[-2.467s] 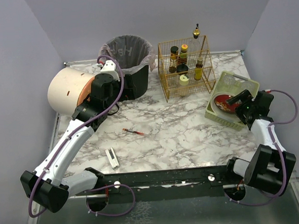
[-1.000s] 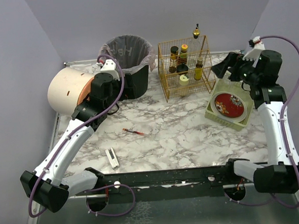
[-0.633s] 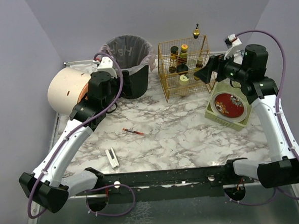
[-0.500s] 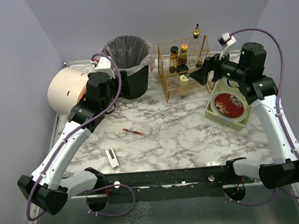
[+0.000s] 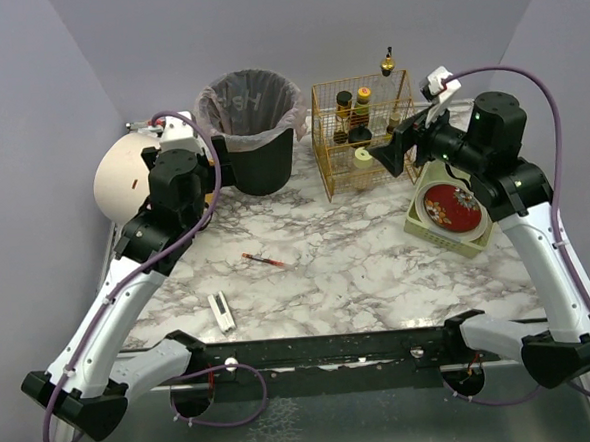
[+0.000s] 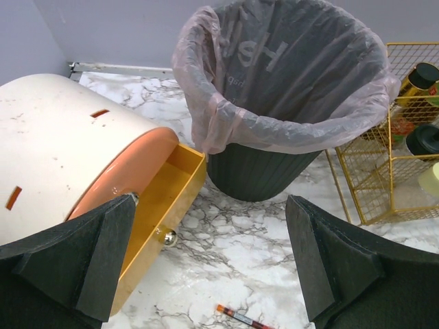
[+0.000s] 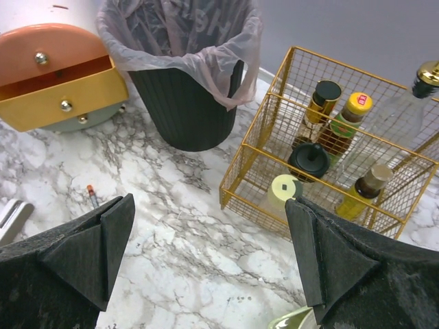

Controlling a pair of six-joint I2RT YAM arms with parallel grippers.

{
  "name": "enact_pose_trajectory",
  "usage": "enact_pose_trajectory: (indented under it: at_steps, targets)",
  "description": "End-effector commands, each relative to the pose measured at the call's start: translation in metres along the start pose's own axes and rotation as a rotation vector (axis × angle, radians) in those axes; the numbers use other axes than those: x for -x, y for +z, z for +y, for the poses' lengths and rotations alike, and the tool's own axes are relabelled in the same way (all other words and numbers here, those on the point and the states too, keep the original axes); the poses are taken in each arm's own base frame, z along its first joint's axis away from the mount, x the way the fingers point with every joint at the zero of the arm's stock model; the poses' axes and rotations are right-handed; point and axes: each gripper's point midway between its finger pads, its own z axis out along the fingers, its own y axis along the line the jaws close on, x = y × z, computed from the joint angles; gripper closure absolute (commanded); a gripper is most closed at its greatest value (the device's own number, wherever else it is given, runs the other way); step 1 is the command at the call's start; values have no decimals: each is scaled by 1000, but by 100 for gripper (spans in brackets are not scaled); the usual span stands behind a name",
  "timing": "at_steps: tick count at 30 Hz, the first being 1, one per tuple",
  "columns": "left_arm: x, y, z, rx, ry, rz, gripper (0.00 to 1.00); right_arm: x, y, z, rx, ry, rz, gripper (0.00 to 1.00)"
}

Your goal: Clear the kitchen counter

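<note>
Left gripper (image 6: 211,205) and right gripper (image 7: 210,202): fingers spread, holding nothing. Kitchen counter (image 5: 358,267) spans beneath both arms. Pen (image 5: 267,261) lies mid-counter. Bin (image 5: 253,133) and wire rack (image 5: 365,137) stand along the far edge.

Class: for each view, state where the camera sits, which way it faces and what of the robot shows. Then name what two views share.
Top external: above and behind the bases, looking down on the kitchen counter; left arm and right arm show.
Left wrist: on that wrist, facing the lined bin and open drawer; open left gripper frames it.
Right wrist: on that wrist, facing the gold rack; open right gripper frames it.
Shared: both wrist views show bin and drawer.
</note>
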Motion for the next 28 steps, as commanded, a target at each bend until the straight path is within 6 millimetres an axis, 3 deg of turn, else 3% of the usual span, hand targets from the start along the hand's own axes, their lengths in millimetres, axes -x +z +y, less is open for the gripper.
enact_pose_trajectory:
  at_steps: [1, 10, 28]
  targets:
    - [16, -11, 18, 69, -14, -50, 1, 3, -5, -8, -62, -46, -34, 0]
    - [21, -15, 22, 76, -25, -81, 1, 10, -13, -17, -138, -54, -100, 0]
    - [19, -14, 16, 40, -32, -85, 1, 0, -8, -22, -160, -41, -97, 0]
